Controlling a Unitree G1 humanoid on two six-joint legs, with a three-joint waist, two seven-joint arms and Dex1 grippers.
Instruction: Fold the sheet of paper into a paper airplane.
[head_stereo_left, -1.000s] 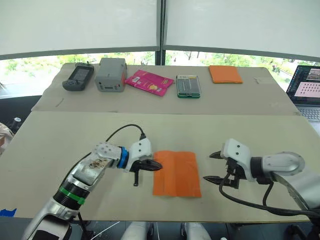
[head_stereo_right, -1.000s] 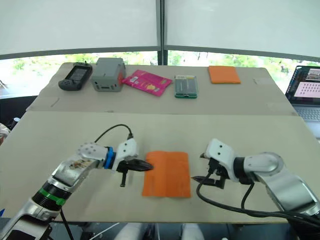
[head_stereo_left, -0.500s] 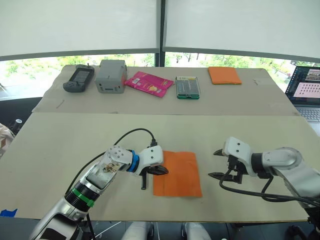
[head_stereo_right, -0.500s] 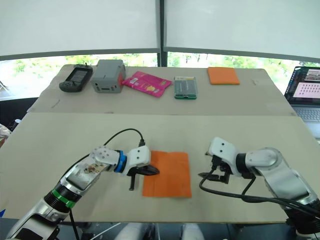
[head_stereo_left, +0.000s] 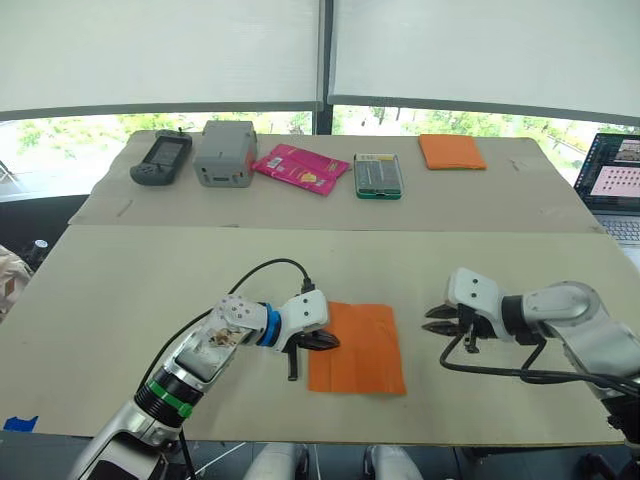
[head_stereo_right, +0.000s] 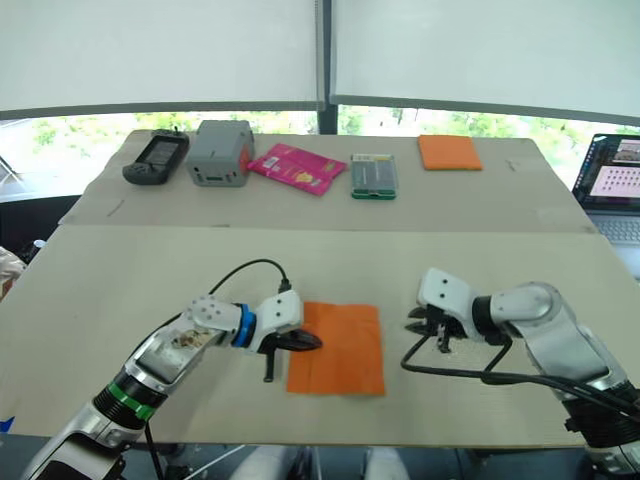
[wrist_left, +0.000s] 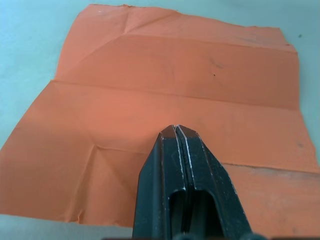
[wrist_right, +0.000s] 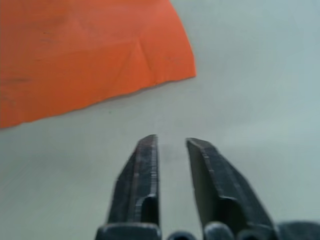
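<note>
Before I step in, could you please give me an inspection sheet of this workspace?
Surface: beige table, second table behind.
Job's things: sheet of paper, flat, creased, unfolded.
Clutter: orange pad, pink packet, green case, grey box, handheld device, all on the far table.
Grippers: left gripper shut, tips over the sheet's left edge; right gripper slightly open, off the sheet.
Cables: black cable on left arm; another under right arm.
Surroundings: laptop, windows.

The laptop (head_stereo_left: 617, 185) is cut off by the right edge; its screen content is too small to read
</note>
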